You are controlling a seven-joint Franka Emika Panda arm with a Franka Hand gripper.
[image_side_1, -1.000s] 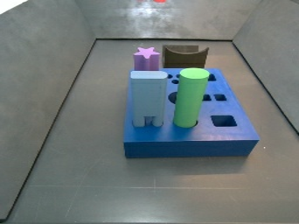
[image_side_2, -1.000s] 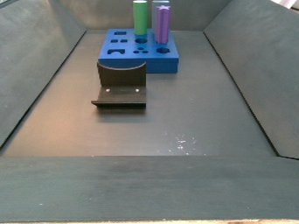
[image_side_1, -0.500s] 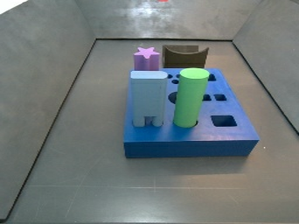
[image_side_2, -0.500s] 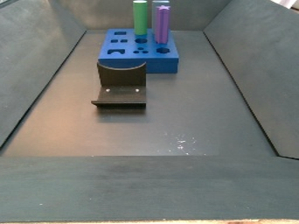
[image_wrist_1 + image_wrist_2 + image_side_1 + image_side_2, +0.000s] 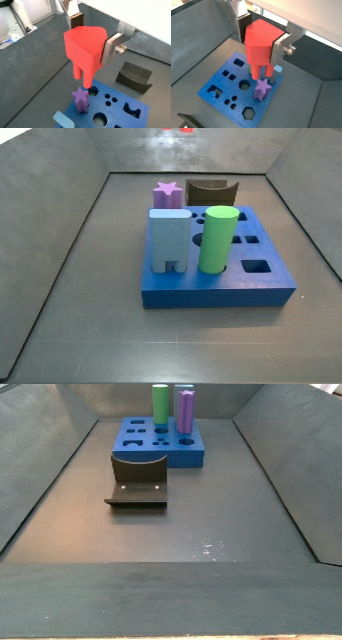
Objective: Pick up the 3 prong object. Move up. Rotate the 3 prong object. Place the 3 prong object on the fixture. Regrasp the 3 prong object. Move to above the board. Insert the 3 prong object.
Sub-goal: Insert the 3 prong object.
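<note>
In a wrist view the gripper (image 5: 93, 36) hangs high above the large thick blue rectangular board (image 5: 123, 112), its flat silver fingers (image 5: 113, 46) clenched on the flanks of the bright red plastic 3 prong object (image 5: 85, 47), which points prongs-down toward the slab; directly under the prongs stands the purple star-topped peg (image 5: 81, 98), with a pale blue block (image 5: 63, 120) at about 7 o'clock of it, and the dark brown scooped fixture (image 5: 136, 77) sits on the grey surface (image 5: 40, 75) just off the board's edge. In the other wrist picture the same grasp shows: the gripper (image 5: 262, 34) holds the red 3 prong object (image 5: 261, 42) upright above the blue board (image 5: 228, 90), prongs well above the purple peg (image 5: 262, 87), and several cut-out holes lie open across the slab. In a side view the gripper is out of frame; the blue board (image 5: 221, 288) carries the pale blue block (image 5: 168, 240), a tall green cylinder (image 5: 218, 240) and the purple peg (image 5: 167, 194), with the fixture (image 5: 211, 192) at 12 o'clock behind. In the remaining side view the fixture (image 5: 139, 484) lies at 6 o'clock of the board (image 5: 158, 446). The step in hand looks like moving above the board; done well, it would mean keeping the piece vertical, shifting clear of the purple peg, and matching the prongs to their hole before any descent.
</note>
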